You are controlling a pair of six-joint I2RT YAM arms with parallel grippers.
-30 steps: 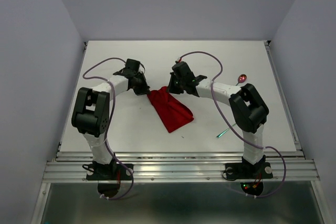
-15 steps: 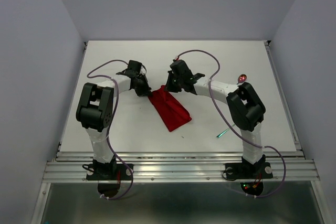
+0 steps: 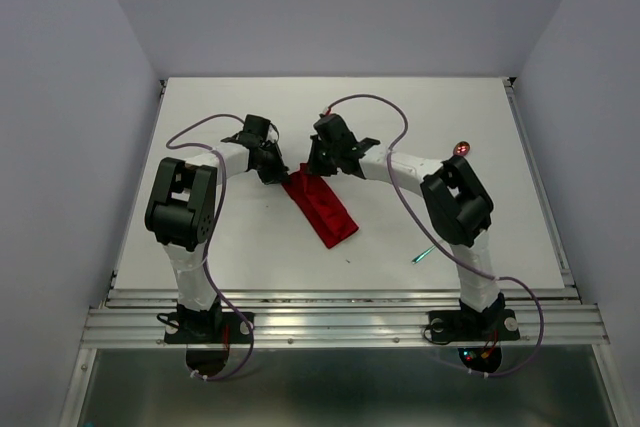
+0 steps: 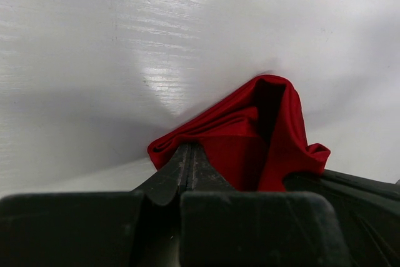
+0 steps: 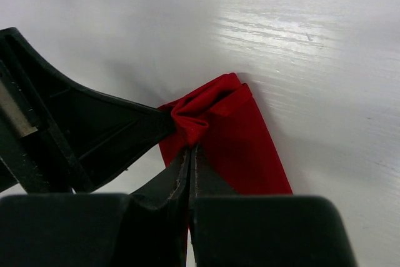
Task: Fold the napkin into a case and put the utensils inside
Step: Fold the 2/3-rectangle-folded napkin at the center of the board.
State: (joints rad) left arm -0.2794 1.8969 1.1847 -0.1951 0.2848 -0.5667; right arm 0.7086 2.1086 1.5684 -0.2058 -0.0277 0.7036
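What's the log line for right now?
step: napkin fold | left gripper: shut on bright red cloth napkin | right gripper: shut on napkin

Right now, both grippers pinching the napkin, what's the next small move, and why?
Probably lower the right gripper beside the left gripper and release its edge. Both are shut on the bunched far end of the napkin, almost meeting, and the cloth lies as a narrow strip.

Overhead looks down; both close wrist views share the napkin (image 3: pixel 322 209).
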